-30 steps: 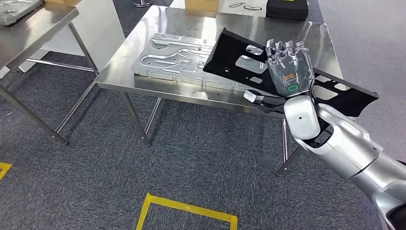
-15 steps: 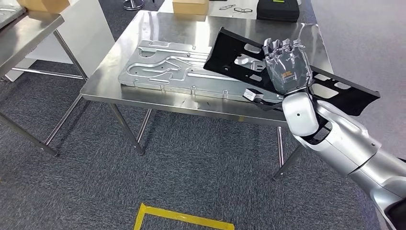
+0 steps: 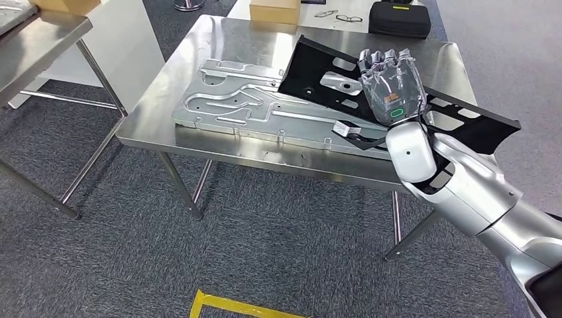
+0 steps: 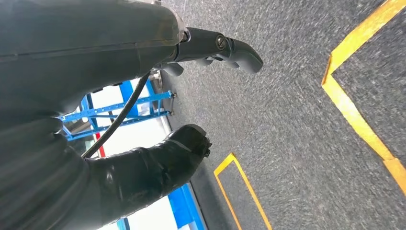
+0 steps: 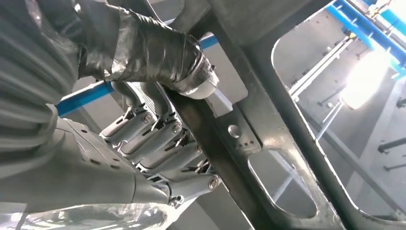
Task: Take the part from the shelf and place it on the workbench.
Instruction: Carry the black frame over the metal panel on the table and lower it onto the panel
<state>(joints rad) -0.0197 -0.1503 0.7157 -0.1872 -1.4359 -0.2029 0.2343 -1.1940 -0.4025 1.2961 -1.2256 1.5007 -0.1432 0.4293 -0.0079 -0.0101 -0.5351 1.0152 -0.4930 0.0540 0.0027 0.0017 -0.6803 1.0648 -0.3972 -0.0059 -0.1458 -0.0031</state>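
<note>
The part is a long flat black panel [image 3: 464, 122] with several cutouts. My right hand [image 3: 392, 86] grips it near its middle, thumb under one edge and fingers [image 5: 167, 148] curled over the other face of the panel [image 5: 268, 129]. It hangs tilted over the right half of the steel workbench [image 3: 199, 46], its far end above the right end of a silver stamped plate [image 3: 245, 106]. Whether it touches the plate I cannot tell. My left hand [image 4: 210, 86] hangs over the carpet, its thumb and fingers apart, holding nothing.
A cardboard box [image 3: 274, 10], a pair of glasses [image 3: 338, 16] and a black case [image 3: 399, 18] sit along the bench's far edge. A second steel table [image 3: 40, 40] stands at the left. Yellow floor tape [image 3: 245, 308] lies in front of me.
The whole picture has shifted, so the camera has moved. The bench now sits slightly lower and nearer. My right hand still holds the panel over the bench's right side.
</note>
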